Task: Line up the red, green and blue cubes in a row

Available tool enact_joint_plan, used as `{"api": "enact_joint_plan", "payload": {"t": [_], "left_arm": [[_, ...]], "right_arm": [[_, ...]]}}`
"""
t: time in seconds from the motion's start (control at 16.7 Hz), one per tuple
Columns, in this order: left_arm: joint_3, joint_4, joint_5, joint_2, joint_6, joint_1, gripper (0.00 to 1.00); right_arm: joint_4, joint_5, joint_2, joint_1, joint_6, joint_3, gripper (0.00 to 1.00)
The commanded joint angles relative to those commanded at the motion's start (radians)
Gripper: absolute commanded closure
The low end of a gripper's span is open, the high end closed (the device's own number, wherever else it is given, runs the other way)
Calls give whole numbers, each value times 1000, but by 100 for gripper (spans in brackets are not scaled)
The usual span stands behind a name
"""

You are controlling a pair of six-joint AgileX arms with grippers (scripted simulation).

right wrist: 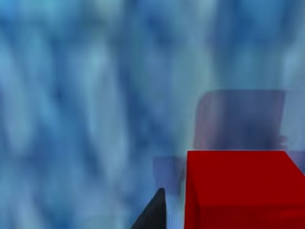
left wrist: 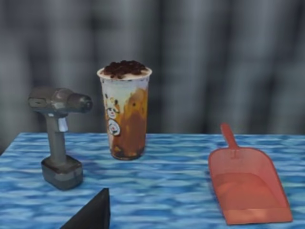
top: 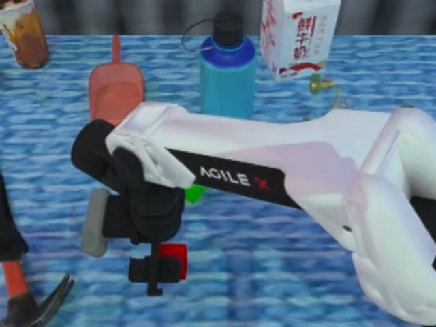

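While stretched across the table (top: pixel 272 272) from the right side, hung with the right gripper (top: pixel 158 272) low over the near left part of the blue cloth. Sat right against the red cube (top: pixel 176 262), with the cube showing at the gripper's right side from above. Filled much of the right wrist view with that same red cube (right wrist: pixel 243 191), close up, a dark shadow lying on the cloth beyond it. Could not tell whether clamped on the cube or let go of it. Left only a corner of the green cube (top: pixel 196 194) peeking out from under the white forearm, a little farther back than the red one and just to its right. Could not tell where the blue cube lay.

Kept the left arm (top: pixel 7 225) parked at the table's left edge, beside a hammer (top: pixel 34 303) at the near left corner. Looked out from the left wrist onto a grey drill (left wrist: pixel 57 138) standing upright, a drink cup (left wrist: pixel 125 114) beside it, and a salmon scoop (left wrist: pixel 248 186) lying flat, well apart from both. Showed from above the scoop (top: pixel 114 92) at the back left, a teal bottle (top: pixel 227 75) upright near it, a milk carton (top: pixel 300 34) farther right, and the cup (top: pixel 24 34) in the far left corner.
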Motion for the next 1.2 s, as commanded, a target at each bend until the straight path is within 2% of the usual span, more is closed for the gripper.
{"api": "enact_joint_plan", "payload": {"t": [0.06,0.12,0.66,1.2], "left_arm": [[0,0,0,0,0,0,0],[0,0,0,0,0,0,0],[0,0,0,0,0,0,0],[0,0,0,0,0,0,0]], "right_arm": [[0,0,0,0,0,0,2],[0,0,0,0,0,0,0],[-4,0,0,1,-1,4,0],[-244,-1,-41,6,-5,203,0]]}}
